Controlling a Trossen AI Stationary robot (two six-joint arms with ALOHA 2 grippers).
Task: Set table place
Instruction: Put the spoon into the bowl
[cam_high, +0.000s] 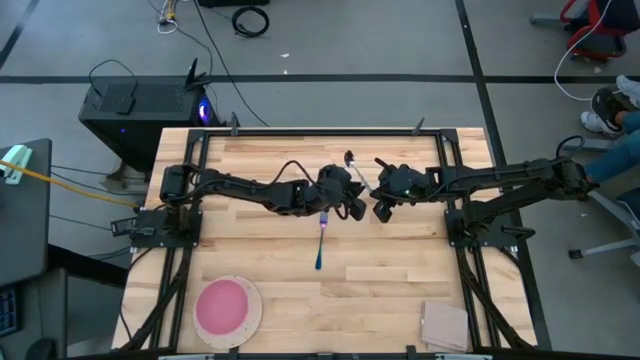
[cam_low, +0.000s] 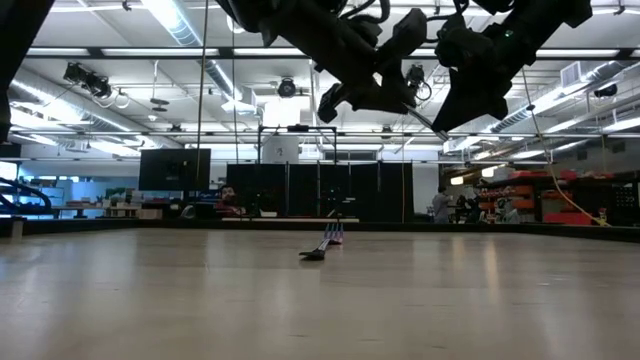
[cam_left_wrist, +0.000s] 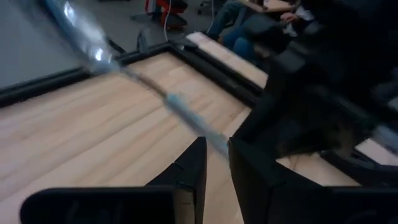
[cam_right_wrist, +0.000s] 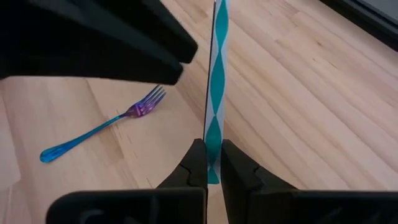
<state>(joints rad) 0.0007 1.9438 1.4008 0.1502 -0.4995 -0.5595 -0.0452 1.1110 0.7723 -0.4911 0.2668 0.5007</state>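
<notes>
Both grippers meet above the middle of the table (cam_high: 260, 160), at a spoon (cam_high: 356, 172) held in the air. It has a silver bowl (cam_left_wrist: 81, 31) and a teal-and-white patterned handle (cam_right_wrist: 217, 74). My left gripper (cam_high: 358, 207) comes from the table's left and my right gripper (cam_high: 378, 208) from its right. Only the right one is shut on the handle. The fork (cam_high: 321, 240) with its teal handle lies flat on the table just nearer than the grippers. It also shows in the low view (cam_low: 325, 245) and the right wrist view (cam_right_wrist: 102, 130). The pink bowl (cam_high: 222, 305) sits on the off-white plate (cam_high: 254, 318) at the near left. My left gripper has the spoon's handle (cam_left_wrist: 208, 134) between its two fingers at their tips. The handle runs back past the fingers to the bowl near the wrist camera. The spoon is clear of the table. My right gripper pinches the handle's free end (cam_right_wrist: 213, 163) between its two fingertips. The handle runs straight on beyond the fingers. The spoon is lifted clear of the table, and the fork lies below it.
A tan square pad (cam_high: 445, 325) lies at the near right corner. Black rails (cam_high: 462, 215) run along the table's sides. People sit beyond the far right of the table (cam_left_wrist: 249, 25).
</notes>
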